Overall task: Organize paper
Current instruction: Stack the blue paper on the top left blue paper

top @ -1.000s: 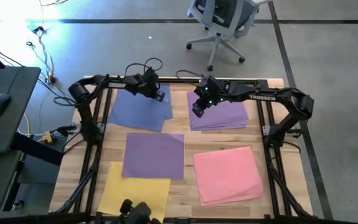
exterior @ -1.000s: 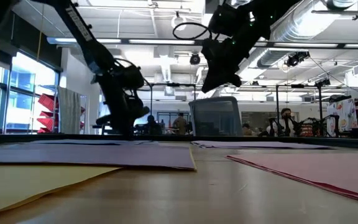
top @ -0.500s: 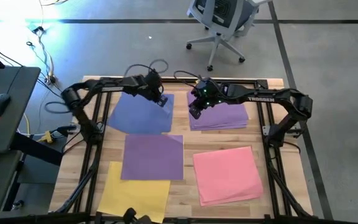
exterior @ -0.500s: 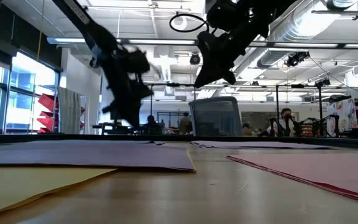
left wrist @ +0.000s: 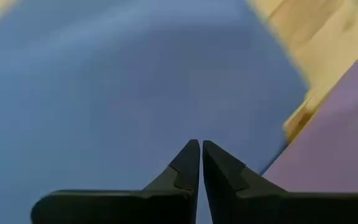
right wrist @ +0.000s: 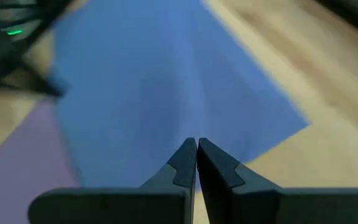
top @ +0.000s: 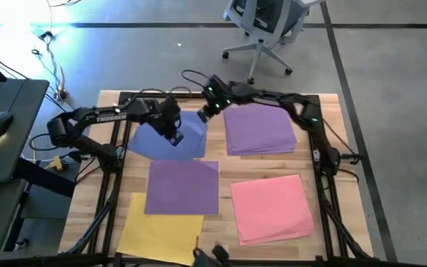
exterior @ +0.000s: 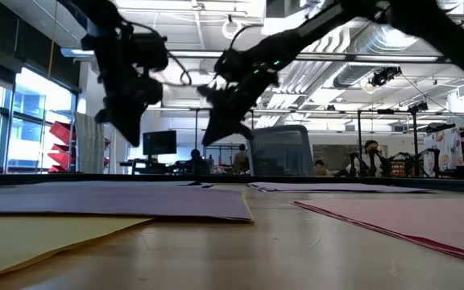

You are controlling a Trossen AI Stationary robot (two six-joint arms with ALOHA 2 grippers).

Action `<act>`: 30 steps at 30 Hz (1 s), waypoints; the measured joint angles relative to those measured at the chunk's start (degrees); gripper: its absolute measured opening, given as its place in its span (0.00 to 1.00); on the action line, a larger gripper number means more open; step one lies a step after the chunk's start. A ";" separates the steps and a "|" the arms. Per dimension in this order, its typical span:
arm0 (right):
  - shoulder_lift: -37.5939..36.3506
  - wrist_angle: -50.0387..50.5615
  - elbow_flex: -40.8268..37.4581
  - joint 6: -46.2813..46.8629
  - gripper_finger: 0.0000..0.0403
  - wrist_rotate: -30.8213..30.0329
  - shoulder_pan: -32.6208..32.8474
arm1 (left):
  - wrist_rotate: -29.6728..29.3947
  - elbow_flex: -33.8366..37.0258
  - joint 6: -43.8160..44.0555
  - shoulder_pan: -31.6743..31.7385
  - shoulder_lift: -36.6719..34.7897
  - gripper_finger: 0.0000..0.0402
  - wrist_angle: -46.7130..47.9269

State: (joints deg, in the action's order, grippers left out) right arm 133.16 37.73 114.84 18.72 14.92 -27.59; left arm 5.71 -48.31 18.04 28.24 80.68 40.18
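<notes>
The paper lies flat on the wooden table (top: 213,159). A blue sheet (top: 150,141) lies far left and a purple stack (top: 262,130) far right. A single purple sheet (top: 184,185) lies in the middle, partly over a yellow sheet (top: 160,233) near left. A pink stack (top: 273,208) lies near right. My left gripper (top: 175,139) hangs shut above the blue sheet (left wrist: 135,87). My right gripper (top: 201,113) hangs shut above that sheet's far right corner (right wrist: 166,81). In the low view, the left gripper (exterior: 126,137) and the right gripper (exterior: 210,141) are both clear of the table.
A black metal frame (top: 117,170) runs along the table's left and right sides and carries both arms. An office chair (top: 262,22) stands on the floor beyond the far edge. Bare wood shows between the sheets.
My left gripper has risen and moved toward the near edge and a little left, over the blue sheet. My right gripper has swung from above the purple stack toward the table's left and far edge, sinking a little, and now hangs over the blue sheet's far right corner. Both stayed shut.
</notes>
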 joint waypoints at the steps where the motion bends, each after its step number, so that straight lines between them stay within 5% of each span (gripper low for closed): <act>1: 2.61 3.01 4.43 -0.50 0.00 -1.08 -0.47 | 0.13 1.55 0.99 -0.49 -0.03 0.00 -2.02; 6: 12.79 16.58 20.24 -1.10 0.00 -5.02 -1.30 | 0.45 8.67 5.24 -1.00 -0.02 0.00 -11.40; 18: 10.13 19.03 15.40 -3.81 0.00 -8.28 1.24 | -3.25 16.33 8.62 0.02 0.46 0.00 -24.99; 30: 10.57 16.18 16.27 0.46 0.00 -10.44 4.41 | -1.43 16.76 9.84 0.49 -0.07 0.00 -24.48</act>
State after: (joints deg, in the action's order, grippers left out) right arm 143.73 53.90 131.11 19.18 4.48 -23.18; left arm 4.28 -31.55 27.88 28.73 80.62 15.70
